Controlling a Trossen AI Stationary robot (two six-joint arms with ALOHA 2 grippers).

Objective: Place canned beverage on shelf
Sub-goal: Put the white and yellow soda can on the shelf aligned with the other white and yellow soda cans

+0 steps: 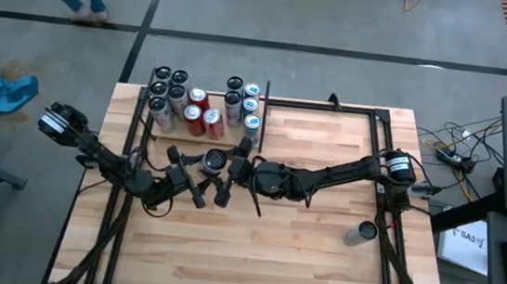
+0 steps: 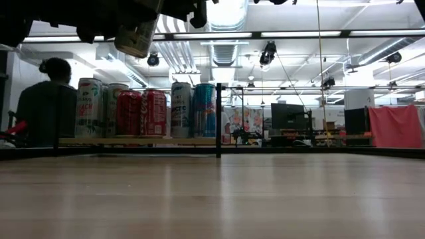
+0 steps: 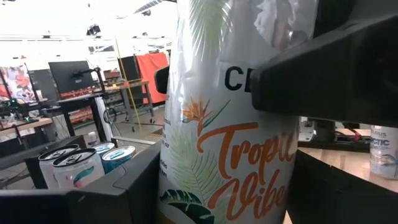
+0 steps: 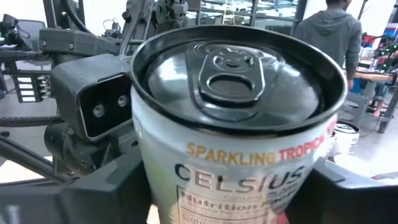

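Here, tall white printed aluminium can (image 1: 213, 162) sits mid-table, lifted, axis near upright, between both grippers. Left gripper (image 1: 196, 179) clamps body; right gripper (image 1: 239, 171) brackets it from 3 o'clock, grip uncertain. Pale plywood shelf (image 1: 172, 135) at 12 o'clock, crowded with standing cans (image 1: 202, 112); black corner rod (image 2: 218, 119) borders approach.

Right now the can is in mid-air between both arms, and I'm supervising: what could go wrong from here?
1. The can hangs above the table, clamped by the left pincer, with the right pincer around it. If the left lets go too soon, it may drop.
2. The can looks tilted in the low view, so it might be set down crooked.
3. The shelf is crowded with cans; a new one could knock neighbours.
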